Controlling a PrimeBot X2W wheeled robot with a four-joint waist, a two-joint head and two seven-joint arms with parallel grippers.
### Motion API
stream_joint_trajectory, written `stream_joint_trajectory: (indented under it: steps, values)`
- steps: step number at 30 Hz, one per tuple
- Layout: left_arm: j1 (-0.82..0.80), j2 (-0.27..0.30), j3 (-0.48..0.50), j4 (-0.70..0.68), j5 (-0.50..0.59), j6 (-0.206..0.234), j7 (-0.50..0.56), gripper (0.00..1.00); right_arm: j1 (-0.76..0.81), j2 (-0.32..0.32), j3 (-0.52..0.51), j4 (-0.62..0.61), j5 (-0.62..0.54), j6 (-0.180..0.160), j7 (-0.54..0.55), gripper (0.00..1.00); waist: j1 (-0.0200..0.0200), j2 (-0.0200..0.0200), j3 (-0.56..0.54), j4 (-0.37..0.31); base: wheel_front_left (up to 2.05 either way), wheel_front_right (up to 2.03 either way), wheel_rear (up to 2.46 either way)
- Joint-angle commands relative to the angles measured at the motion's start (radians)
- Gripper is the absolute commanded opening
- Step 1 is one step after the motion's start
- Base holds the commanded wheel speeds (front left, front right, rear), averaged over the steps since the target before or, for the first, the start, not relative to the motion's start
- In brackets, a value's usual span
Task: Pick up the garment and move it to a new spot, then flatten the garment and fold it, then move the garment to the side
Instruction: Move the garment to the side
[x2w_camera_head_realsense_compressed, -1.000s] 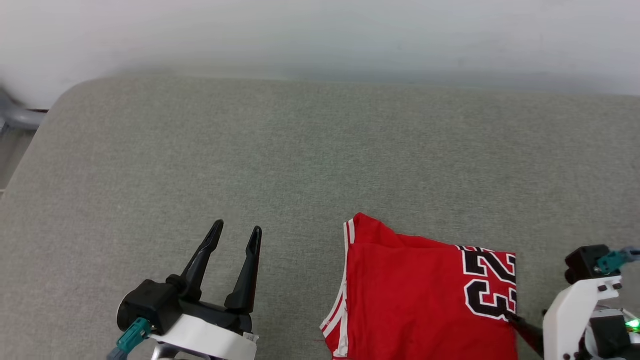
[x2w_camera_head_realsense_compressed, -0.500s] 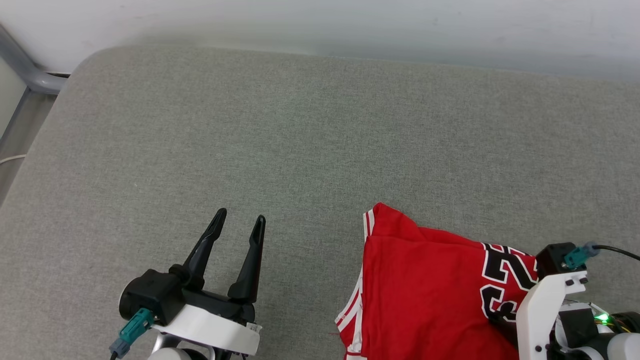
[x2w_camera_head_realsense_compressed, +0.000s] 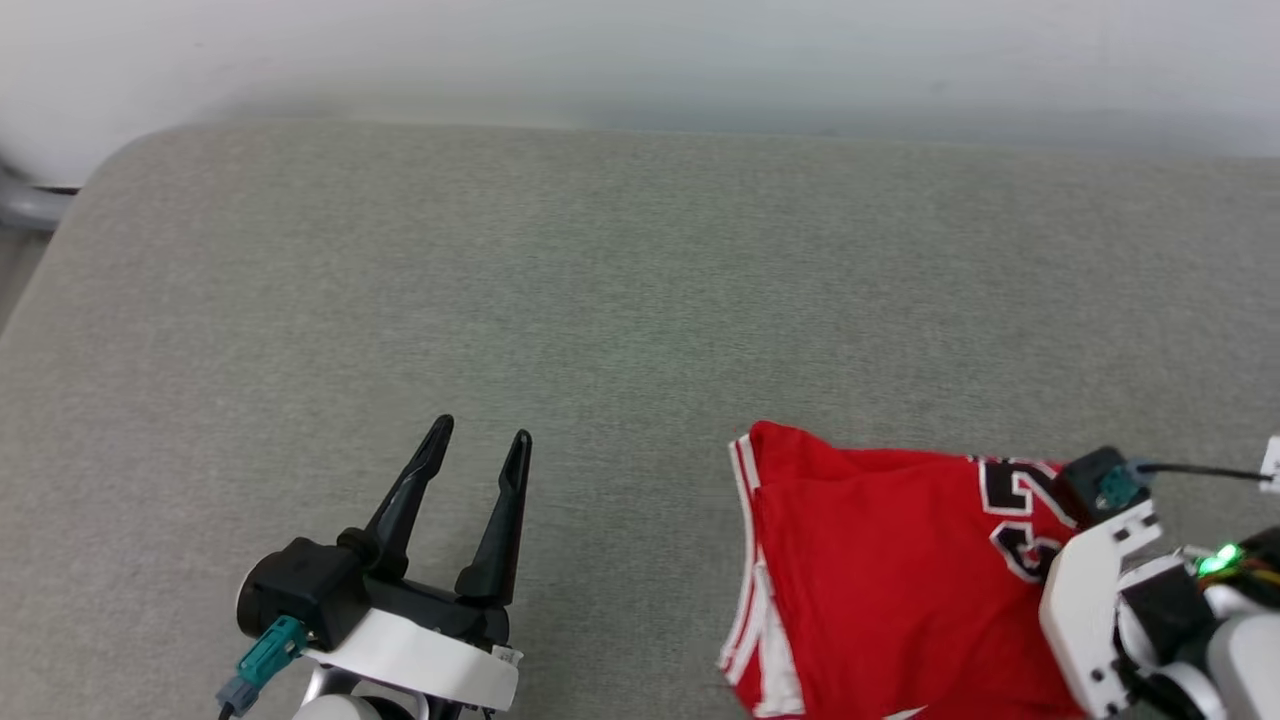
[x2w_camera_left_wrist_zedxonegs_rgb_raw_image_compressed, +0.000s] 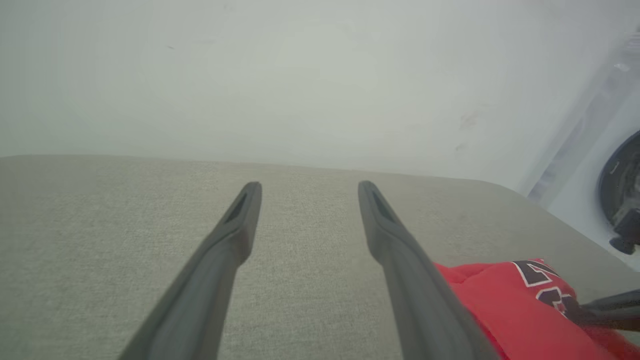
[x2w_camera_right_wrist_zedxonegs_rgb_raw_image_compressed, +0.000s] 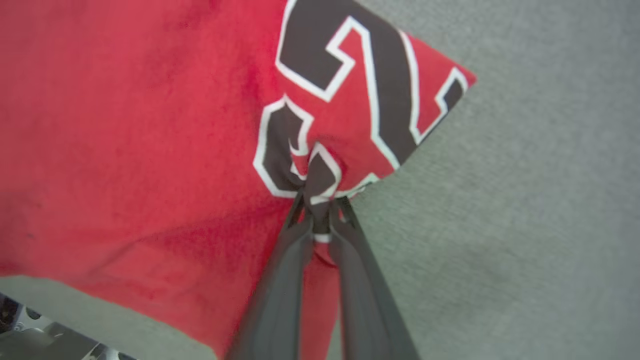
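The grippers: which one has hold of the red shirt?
The right gripper: it is clamped shut on the garment at its edge. The left gripper stands open, apart from it.

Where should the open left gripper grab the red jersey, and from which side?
Probably the striped trim at the jersey's left edge, approached from the left across the grey cushion. That edge lies flat and exposed facing the left gripper, and the right gripper pinches the opposite edge by the number.

Garment (x2w_camera_head_realsense_compressed: 880, 590) on pad (x2w_camera_head_realsense_compressed: 600, 280), R of L gripper (x2w_camera_head_realsense_compressed: 480, 433); R gripper (x2w_camera_right_wrist_zedxonegs_rgb_raw_image_compressed: 320, 199) at its R edge.
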Motion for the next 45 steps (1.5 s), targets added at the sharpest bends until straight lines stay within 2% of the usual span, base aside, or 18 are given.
stream_joint_trajectory:
  steps: [1, 7, 14, 19, 24, 27, 31, 44, 45]
  values:
    - [-0.011, 0.005, -0.002, -0.003, -0.003, -0.002, -0.002, 1.00, -0.028, -0.029, 0.010, -0.007, -0.012, -0.002, -0.008, 0.00, -0.0001, 0.0000, 0.006, -0.026, 0.00, 0.00, 0.00]
    - [-0.047, 0.021, -0.021, -0.026, 0.009, -0.002, -0.002, 1.00, -0.135, -0.218, 0.087, -0.005, -0.061, -0.002, -0.059, 0.00, -0.0001, 0.0000, 0.058, -0.101, 0.00, 0.00, 0.00]
    - [-0.127, 0.059, -0.081, -0.068, 0.023, -0.002, -0.002, 1.00, -0.258, -0.426, 0.153, 0.089, -0.084, -0.002, -0.166, 0.00, -0.0001, 0.0000, 0.167, -0.178, 0.00, 0.00, 0.00]
    - [-0.189, 0.089, -0.115, -0.105, 0.034, -0.001, -0.002, 1.00, -0.359, -0.505, 0.140, 0.200, -0.097, -0.002, -0.270, 0.00, -0.0001, 0.0000, 0.254, -0.220, 0.00, 0.00, 0.00]
    - [-0.246, 0.124, -0.143, -0.144, 0.046, -0.001, -0.002, 1.00, -0.441, -0.545, 0.108, 0.333, -0.111, -0.002, -0.354, 0.00, -0.0001, 0.0000, 0.333, -0.246, 0.00, 0.00, 0.00]
    - [-0.275, 0.144, -0.155, -0.170, 0.053, -0.001, -0.002, 1.00, -0.486, -0.544, 0.069, 0.420, -0.123, -0.002, -0.394, 0.00, -0.0001, 0.0000, 0.375, -0.255, 0.00, 0.00, 0.00]
    - [-0.307, 0.167, -0.166, -0.202, 0.061, -0.001, -0.002, 1.00, -0.533, -0.521, 0.008, 0.528, -0.141, -0.002, -0.426, 0.00, -0.0001, 0.0000, 0.422, -0.259, 0.00, 0.00, 0.00]
    - [-0.329, 0.194, -0.168, -0.241, 0.065, -0.001, -0.002, 1.00, -0.606, -0.417, -0.145, 0.703, -0.233, -0.002, -0.500, 0.00, -0.0001, 0.0000, 0.460, -0.244, 0.00, 0.00, 0.00]
    - [-0.327, 0.192, -0.169, -0.238, 0.064, -0.001, -0.002, 1.00, -0.606, -0.410, -0.157, 0.709, -0.248, -0.002, -0.510, 0.61, -0.0001, 0.0000, 0.455, -0.242, 0.00, 0.00, 0.00]
